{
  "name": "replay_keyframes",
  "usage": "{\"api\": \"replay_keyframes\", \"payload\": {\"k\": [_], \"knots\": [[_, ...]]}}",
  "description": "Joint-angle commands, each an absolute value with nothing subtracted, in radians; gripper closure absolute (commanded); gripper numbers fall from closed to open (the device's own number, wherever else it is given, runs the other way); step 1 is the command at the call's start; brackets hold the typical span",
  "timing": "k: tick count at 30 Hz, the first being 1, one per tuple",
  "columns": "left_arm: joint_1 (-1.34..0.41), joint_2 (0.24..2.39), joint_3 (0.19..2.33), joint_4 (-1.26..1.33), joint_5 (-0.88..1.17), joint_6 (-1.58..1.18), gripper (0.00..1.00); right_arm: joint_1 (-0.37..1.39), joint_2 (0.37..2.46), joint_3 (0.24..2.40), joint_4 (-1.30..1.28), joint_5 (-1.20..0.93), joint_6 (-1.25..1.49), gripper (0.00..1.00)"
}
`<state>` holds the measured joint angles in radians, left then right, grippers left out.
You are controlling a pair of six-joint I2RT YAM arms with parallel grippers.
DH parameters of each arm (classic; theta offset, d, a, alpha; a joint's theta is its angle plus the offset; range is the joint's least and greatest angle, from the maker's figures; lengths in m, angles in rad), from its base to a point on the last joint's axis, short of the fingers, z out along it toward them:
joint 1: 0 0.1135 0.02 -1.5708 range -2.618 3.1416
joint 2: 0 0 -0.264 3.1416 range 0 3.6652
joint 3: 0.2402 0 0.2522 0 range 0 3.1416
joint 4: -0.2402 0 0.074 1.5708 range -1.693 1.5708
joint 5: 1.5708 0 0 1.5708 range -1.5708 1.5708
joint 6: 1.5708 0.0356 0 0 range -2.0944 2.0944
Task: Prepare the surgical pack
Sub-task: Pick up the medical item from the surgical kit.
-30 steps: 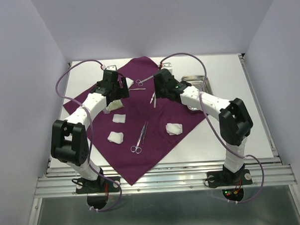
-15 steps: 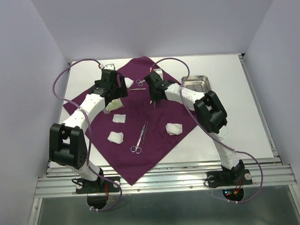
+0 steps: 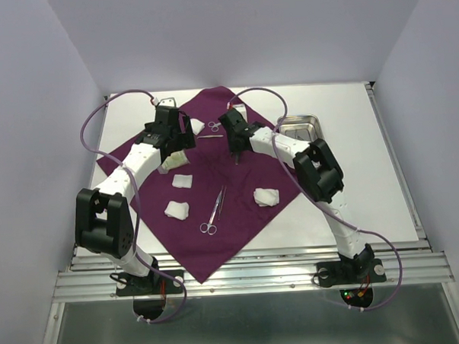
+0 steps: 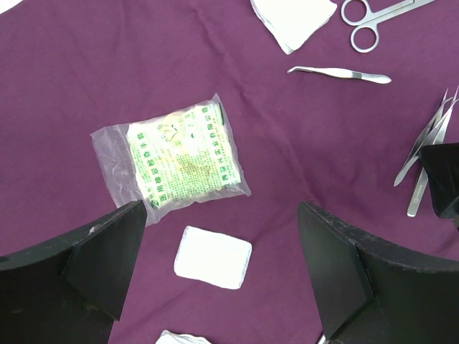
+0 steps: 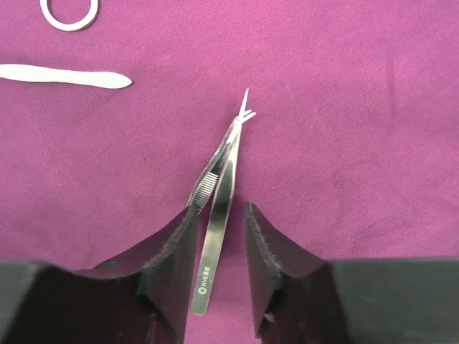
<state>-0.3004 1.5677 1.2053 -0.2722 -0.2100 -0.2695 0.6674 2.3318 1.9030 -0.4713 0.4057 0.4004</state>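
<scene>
The deep-purple cloth [image 3: 239, 210] lies spread on the table. The steel tray [image 3: 298, 127] stands off the cloth's right corner. My right gripper [image 3: 234, 143] is low over the cloth. In the right wrist view its jaws [image 5: 220, 209] stand narrowly open astride two silver tweezers [image 5: 215, 236] that lie flat on the cloth. My left gripper [image 4: 222, 208] is wide open and empty, hovering over a gauze square [image 4: 213, 256] and a green-printed plastic packet [image 4: 179, 161]. Long scissor-like forceps [image 3: 214, 211] lie mid-cloth. Gauze wads [image 3: 266, 196] lie around them.
Small scissors [image 4: 366, 21], a single tweezer [image 4: 341, 73] and another gauze piece [image 4: 294, 18] lie at the far part of the cloth. White walls stand on three sides.
The right arm has swung its elbow inward and its gripper has moved left and down over the tweezers. The left arm has shifted only slightly.
</scene>
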Motion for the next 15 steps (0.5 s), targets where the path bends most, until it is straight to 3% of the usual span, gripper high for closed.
{"api": "replay_keyframes", "payload": {"k": [1,15], "knots": [[-0.304,1.539,1.19,-0.247,-0.227,-0.256,0.01,0.669,2.35,1.937,-0.476,0.405,0.414,0.63],[-0.304,1.54,1.184,-0.244,-0.224,-0.256,0.01,0.669,2.321,1.891,-0.468,0.429,0.436,0.68]]}}
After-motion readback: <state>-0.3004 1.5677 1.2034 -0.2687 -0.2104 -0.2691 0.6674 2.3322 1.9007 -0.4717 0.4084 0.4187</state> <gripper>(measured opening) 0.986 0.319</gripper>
